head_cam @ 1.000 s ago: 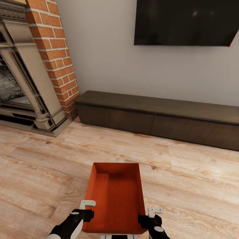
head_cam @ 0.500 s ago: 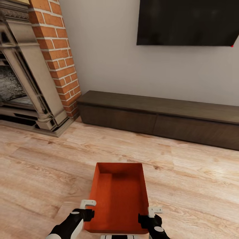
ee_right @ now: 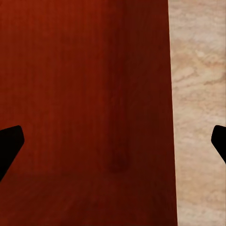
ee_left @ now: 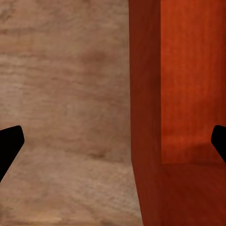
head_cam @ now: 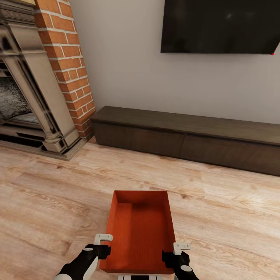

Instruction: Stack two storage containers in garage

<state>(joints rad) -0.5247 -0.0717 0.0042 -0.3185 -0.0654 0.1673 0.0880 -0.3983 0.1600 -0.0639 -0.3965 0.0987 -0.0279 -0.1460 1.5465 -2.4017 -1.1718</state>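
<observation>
Left gripper [head_cam: 103,244]: sat at the near left corner of the container, its jaws spread wide. In the left wrist view the two dark fingertips [ee_left: 9,146] stood far apart with the container's left wall between them, one tip outside over the floor and one inside the bin. Neither tip could be seen touching the wall.

Right gripper [head_cam: 177,251]: sat at the near right corner, also wide open. In the right wrist view its fingertips [ee_right: 9,146] straddled the right wall in the same way, one over the bin's inside and one over the floor. Contact with the wall could not be made out.

Storage container [head_cam: 139,231]: an orange-red open-top bin, empty, lying lengthwise away from the robot between the two grippers. Whether it rested on the planks or was lifted off them could not be told from the views.

Wood floor [head_cam: 58,194]: light planks stretched all around the bin and on to the far wall.

Low cabinet [head_cam: 186,138]: a long dark wooden unit stood against the wall, well beyond the bin.

Fireplace [head_cam: 27,97]: a carved stone surround stood at the far left, with a red brick column [head_cam: 68,66] beside it.

TV [head_cam: 221,25]: a black screen hung on the pale wall above the cabinet.
</observation>
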